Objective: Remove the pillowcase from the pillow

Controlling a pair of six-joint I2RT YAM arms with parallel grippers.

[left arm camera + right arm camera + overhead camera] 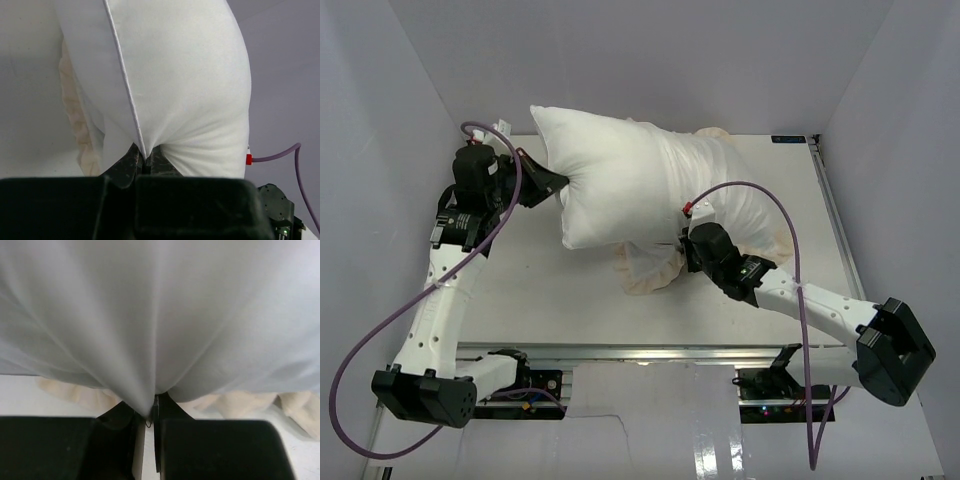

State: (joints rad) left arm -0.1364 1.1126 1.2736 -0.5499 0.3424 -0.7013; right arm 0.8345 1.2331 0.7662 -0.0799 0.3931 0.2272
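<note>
Pillow lies across the far half of table, its left end bare, its right end inside pillowcase; cream frill is bunched at the near edge. Jaws of left gripper are clamped on the pillow's left seam. Jaws of right gripper are closed on a pinch of white cloth just above the frill, likely the case. Step: mid pull-off, about half out. Next: hold the left grip firm and draw the case rightward; check the right pinch hasn't caught the pillow too.

Left arm and right arm: white links, black joints. Left tool and right tool are black. Purple cables trail each.
</note>
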